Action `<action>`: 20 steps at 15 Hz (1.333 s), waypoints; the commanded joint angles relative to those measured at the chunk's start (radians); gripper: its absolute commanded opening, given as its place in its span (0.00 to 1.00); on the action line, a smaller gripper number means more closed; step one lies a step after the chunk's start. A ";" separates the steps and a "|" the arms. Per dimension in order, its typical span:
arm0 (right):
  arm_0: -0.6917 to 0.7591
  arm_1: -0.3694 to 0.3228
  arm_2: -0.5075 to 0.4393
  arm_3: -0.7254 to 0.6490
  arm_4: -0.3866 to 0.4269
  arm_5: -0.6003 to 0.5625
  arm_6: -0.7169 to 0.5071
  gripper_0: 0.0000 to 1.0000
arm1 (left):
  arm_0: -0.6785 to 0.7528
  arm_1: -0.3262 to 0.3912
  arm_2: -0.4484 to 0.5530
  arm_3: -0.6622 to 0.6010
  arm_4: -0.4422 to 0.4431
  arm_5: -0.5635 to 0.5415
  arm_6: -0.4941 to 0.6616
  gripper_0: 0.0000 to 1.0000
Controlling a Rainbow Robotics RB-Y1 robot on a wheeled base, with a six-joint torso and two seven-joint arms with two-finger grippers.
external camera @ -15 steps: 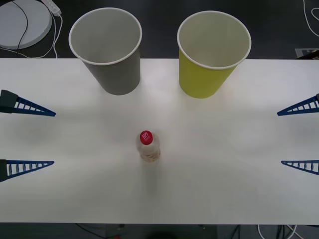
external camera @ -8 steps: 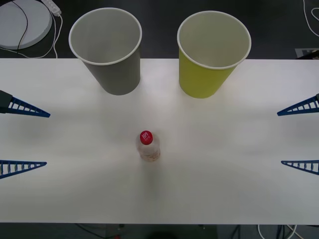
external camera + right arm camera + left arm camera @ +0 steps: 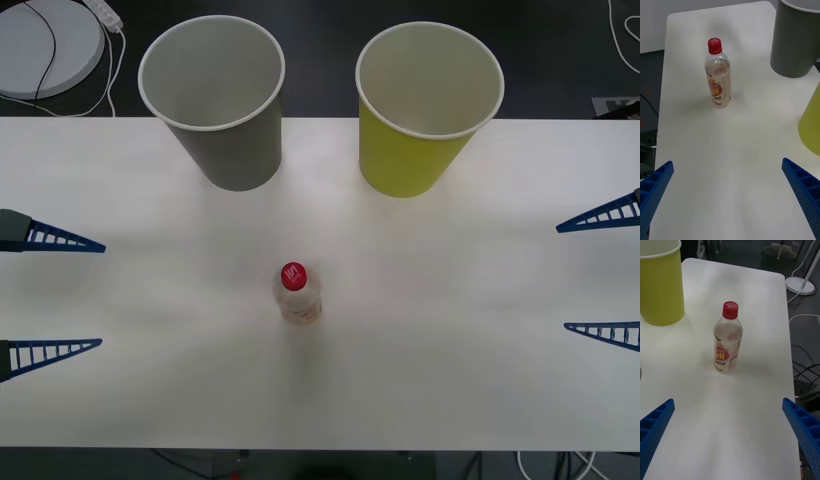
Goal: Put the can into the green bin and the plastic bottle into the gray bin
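Plastic bottle (image 3: 297, 294) upright mid-surface, near gray bin (image 3: 213, 100) and green bin (image 3: 430, 106). Looks empty: light, tippy, slick; grip at label. Left gripper (image 3: 88, 294), right gripper (image 3: 563, 277): jaws wide, empty.

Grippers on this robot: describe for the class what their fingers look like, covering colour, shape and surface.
The left gripper and right gripper each carry two bright blue fingers tapering to sharp points. In the front view they show ladder-like ribs; the wrist views show open cells and a dotted texture. The left fingers join dark mounts.
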State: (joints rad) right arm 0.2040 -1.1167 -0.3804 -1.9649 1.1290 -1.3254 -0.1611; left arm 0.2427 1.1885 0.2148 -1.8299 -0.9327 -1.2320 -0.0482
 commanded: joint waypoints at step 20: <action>0.000 0.000 0.000 0.000 0.000 0.000 0.000 1.00 | -0.111 -0.345 -0.239 0.015 -0.261 0.166 -0.070 1.00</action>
State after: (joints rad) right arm 0.2040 -1.1167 -0.3804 -1.9649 1.1291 -1.3254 -0.1611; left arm 0.1364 0.8497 -0.0107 -1.8146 -1.1929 -1.0780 -0.1188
